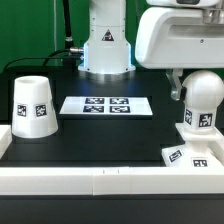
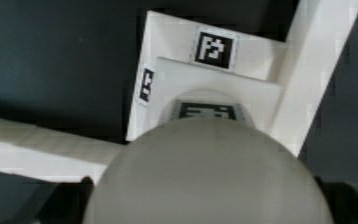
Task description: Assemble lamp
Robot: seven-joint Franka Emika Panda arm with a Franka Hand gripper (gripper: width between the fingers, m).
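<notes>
My gripper (image 1: 197, 90) is shut on the ball-shaped white bulb (image 1: 205, 104) at the exterior view's right and holds it upright. The bulb's tagged neck is right over the small square sloped base (image 1: 190, 153), which lies against the white front rail; I cannot tell whether they touch. In the wrist view the bulb (image 2: 202, 165) fills the foreground between my dark fingers (image 2: 59, 205), and the base (image 2: 208, 60) with its tags lies beyond it. The tapered shade (image 1: 32, 105) stands mouth down at the exterior view's left, apart from the gripper.
The marker board (image 1: 105, 104) lies flat at the middle of the black table. A white rail (image 1: 100, 180) runs along the front edge and up the right side (image 2: 318, 70). The arm's base (image 1: 105, 50) stands at the back.
</notes>
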